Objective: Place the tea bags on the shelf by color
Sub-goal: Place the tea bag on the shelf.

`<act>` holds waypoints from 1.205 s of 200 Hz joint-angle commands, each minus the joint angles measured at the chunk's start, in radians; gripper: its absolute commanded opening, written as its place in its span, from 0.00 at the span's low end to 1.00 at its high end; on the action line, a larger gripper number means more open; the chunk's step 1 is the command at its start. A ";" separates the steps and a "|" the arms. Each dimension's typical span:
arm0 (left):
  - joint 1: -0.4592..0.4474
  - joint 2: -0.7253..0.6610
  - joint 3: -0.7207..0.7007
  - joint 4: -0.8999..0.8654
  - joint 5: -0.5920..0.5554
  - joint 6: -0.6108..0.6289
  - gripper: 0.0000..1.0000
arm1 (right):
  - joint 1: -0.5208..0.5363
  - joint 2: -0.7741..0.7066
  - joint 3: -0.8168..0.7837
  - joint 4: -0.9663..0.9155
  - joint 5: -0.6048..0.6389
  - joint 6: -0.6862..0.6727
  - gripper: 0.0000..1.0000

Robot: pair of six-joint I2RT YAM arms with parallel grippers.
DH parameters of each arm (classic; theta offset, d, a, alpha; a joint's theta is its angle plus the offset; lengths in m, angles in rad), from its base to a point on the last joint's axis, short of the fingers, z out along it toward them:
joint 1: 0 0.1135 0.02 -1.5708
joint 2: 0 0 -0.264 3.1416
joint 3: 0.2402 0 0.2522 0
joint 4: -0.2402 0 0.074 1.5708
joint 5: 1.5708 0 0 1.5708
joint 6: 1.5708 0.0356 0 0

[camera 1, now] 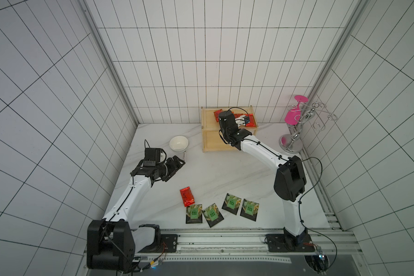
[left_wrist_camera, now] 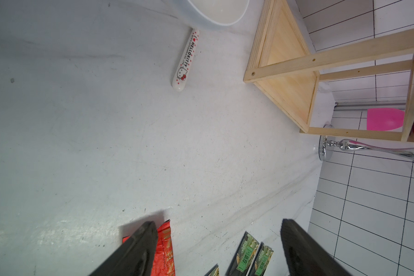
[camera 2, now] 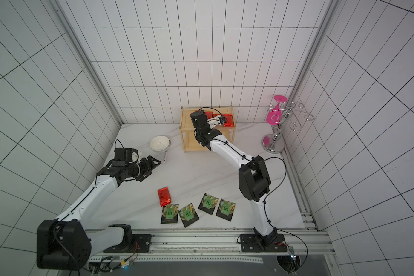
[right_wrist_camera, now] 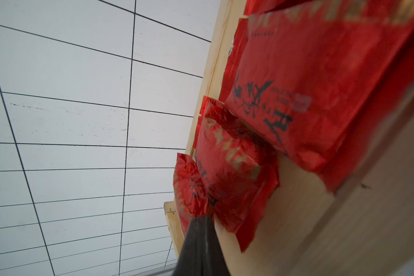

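Top views both show the white marbled desk with tiled walls on three sides. Largest on it is the shelf, light wood with two boards, standing against the back edge a little right of the middle. The right arm reaches over its upper board. In the right wrist view the right fingers are pressed together on the edge of a red tea bag, which stands at the board's rim beside other red tea bags lying overlapped on that board; how many lie there I cannot tell. A chrome stand with a pink glass hung upside down fills the back right corner. A white bowl sits just left of the shelf. The left fingers hang apart and empty above the desk's left side, near the bowl. Near the front edge four black tea bags with green labels lie in a row, the left two touching each other and the right two a narrow gap apart. One more red tea bag lies at the row's left end, its corner touching the leftmost black one. A thin white stick printed Hello Kitty lies with one end at the bowl's rim
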 commanded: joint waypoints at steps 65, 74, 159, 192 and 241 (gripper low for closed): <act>0.003 -0.020 -0.015 0.006 0.016 0.020 0.85 | 0.019 0.040 0.084 -0.012 0.030 -0.007 0.10; 0.003 -0.020 -0.015 0.006 0.015 0.019 0.85 | 0.021 0.041 0.083 -0.012 0.029 -0.009 0.11; 0.010 -0.022 -0.016 0.003 0.010 0.020 0.85 | 0.025 0.009 0.052 0.011 0.031 -0.035 0.18; 0.019 -0.031 -0.018 0.003 0.003 0.020 0.85 | 0.032 -0.017 0.051 0.040 0.009 -0.066 0.29; 0.035 -0.041 -0.033 0.016 -0.004 0.007 0.85 | 0.050 -0.084 0.025 0.002 -0.011 -0.079 0.35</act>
